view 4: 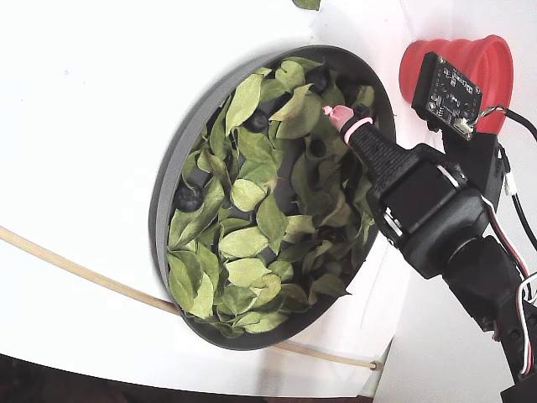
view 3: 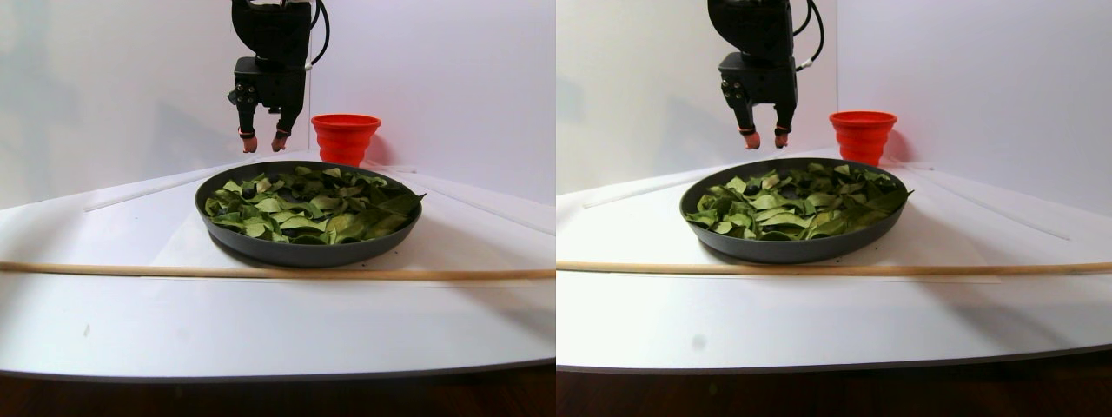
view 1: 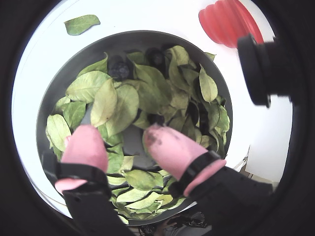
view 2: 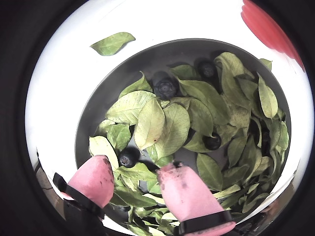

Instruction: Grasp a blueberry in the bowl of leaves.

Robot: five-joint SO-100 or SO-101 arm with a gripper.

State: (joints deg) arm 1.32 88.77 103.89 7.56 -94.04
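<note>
The dark-grey bowl (view 3: 261,250) holds many green leaves (view 3: 304,208) on the white table. It also shows in both wrist views (view 1: 64,73) (view 2: 98,113) and in the fixed view (view 4: 164,197). Dark blueberries lie among the leaves (view 2: 162,123): one (view 2: 128,158) just beyond my fingertips, others further off (view 2: 166,87) (view 2: 212,142) (view 1: 118,69) (view 4: 188,199). My gripper (view 1: 119,130) (view 2: 133,166) (view 3: 264,143) (view 4: 340,117) hangs above the bowl's far part with its pink-tipped fingers (view 1: 84,145) apart and nothing between them.
A red ribbed cup (view 3: 346,137) (view 4: 457,59) (view 1: 226,22) stands just beyond the bowl. One loose leaf (view 1: 81,23) (view 2: 112,43) lies on the table outside the rim. A thin wooden stick (view 3: 261,272) (view 4: 50,252) lies across the table in front of the bowl.
</note>
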